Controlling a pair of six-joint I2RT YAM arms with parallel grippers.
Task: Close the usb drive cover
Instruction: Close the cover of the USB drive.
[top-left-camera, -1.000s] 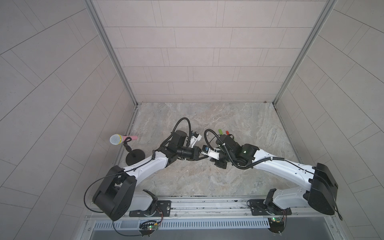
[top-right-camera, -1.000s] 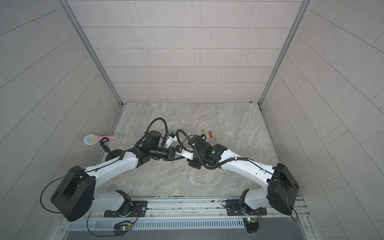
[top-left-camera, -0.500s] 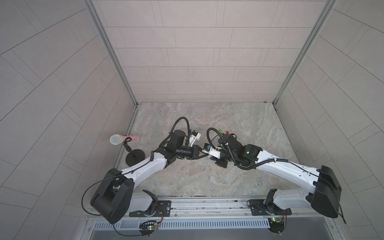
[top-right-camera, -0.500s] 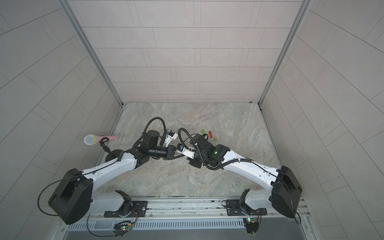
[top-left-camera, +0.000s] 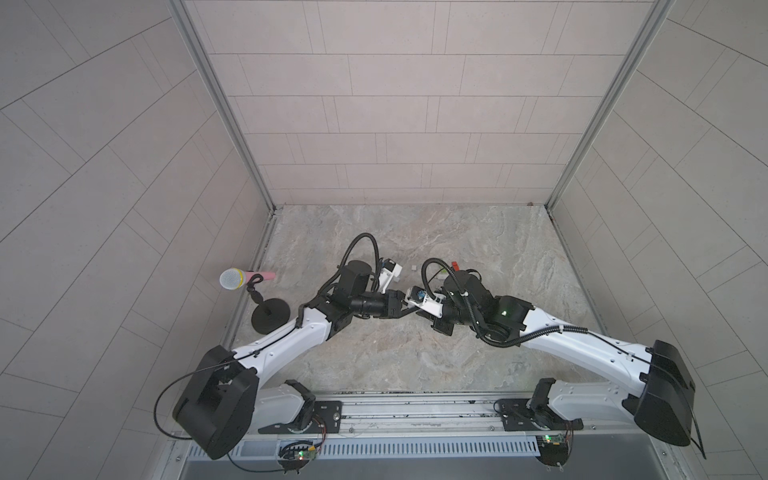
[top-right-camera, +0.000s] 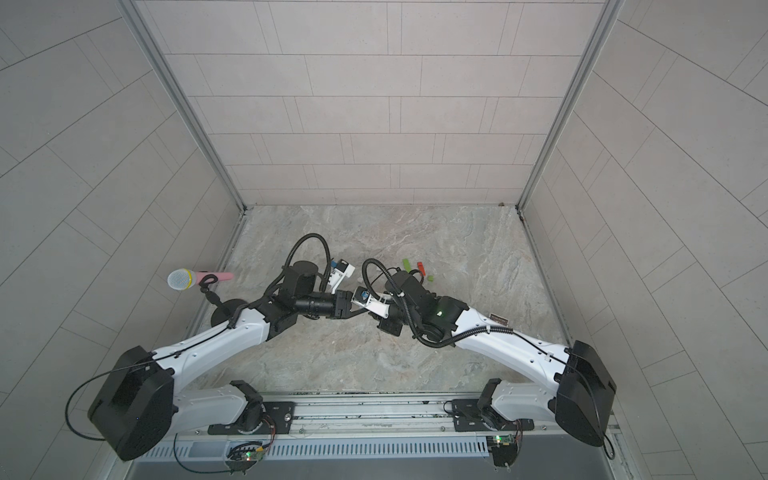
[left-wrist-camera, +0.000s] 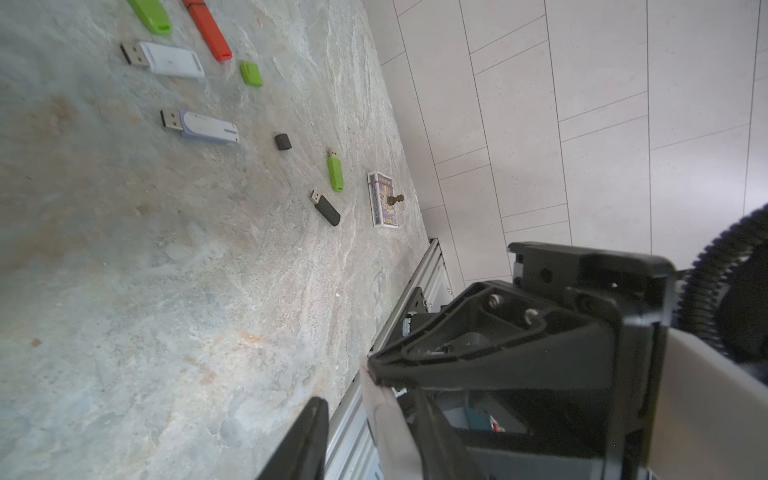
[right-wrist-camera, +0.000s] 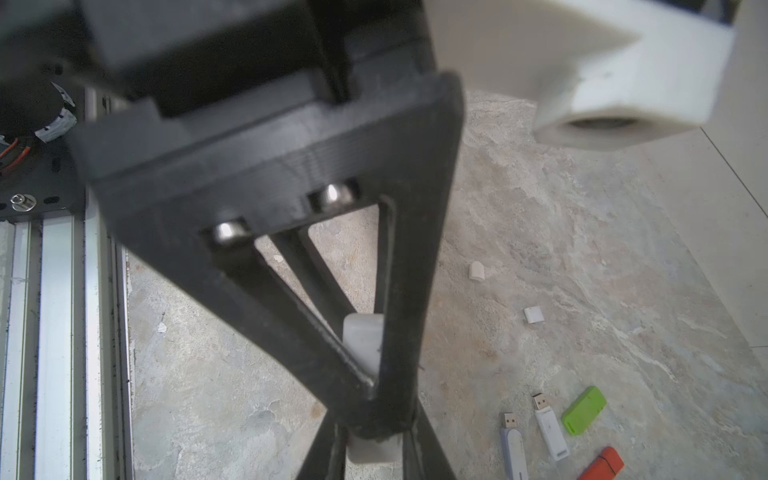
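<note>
Right pincer gripped one end of the white drive, held above the counter between your arms; its long axis ran straight into the left pincer, jaws parted about the far end, so a closing push would probably follow that line.

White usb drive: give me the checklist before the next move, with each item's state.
1. Right gripper shut on white usb drive: ok.
2. Left gripper open: ok.
3. Both left fingers clear of the drive: cannot tell; one stands apart, the other is close against it.
4. Cover fully seated: cannot tell, fingers hide it.
5. Loose drives on the table lie apart from both grippers: ok.
</note>
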